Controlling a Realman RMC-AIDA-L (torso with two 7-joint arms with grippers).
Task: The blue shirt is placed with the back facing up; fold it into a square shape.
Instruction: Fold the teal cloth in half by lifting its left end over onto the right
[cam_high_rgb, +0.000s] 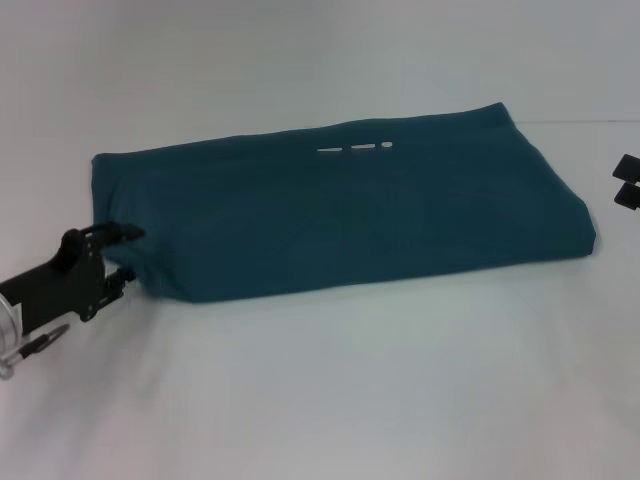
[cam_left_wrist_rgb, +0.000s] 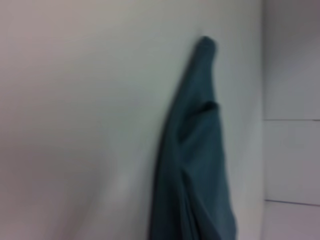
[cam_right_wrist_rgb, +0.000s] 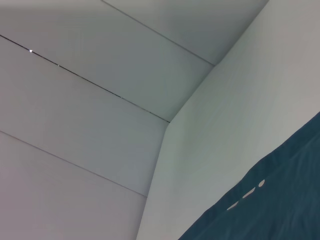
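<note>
The blue shirt (cam_high_rgb: 340, 210) lies on the white table (cam_high_rgb: 350, 390), folded into a long flat rectangle with small white marks near its far edge. My left gripper (cam_high_rgb: 127, 252) is at the shirt's near left corner, fingers spread, tips touching the cloth edge. The left wrist view shows the shirt (cam_left_wrist_rgb: 197, 165) edge-on with a small fold. My right gripper (cam_high_rgb: 626, 181) shows only as two separate black tips at the picture's right edge, just clear of the shirt's right end. The right wrist view shows the shirt's far edge (cam_right_wrist_rgb: 280, 205) with the white marks.
Pale walls (cam_right_wrist_rgb: 100, 125) stand behind the table's far side. White table surface lies in front of the shirt and to its left.
</note>
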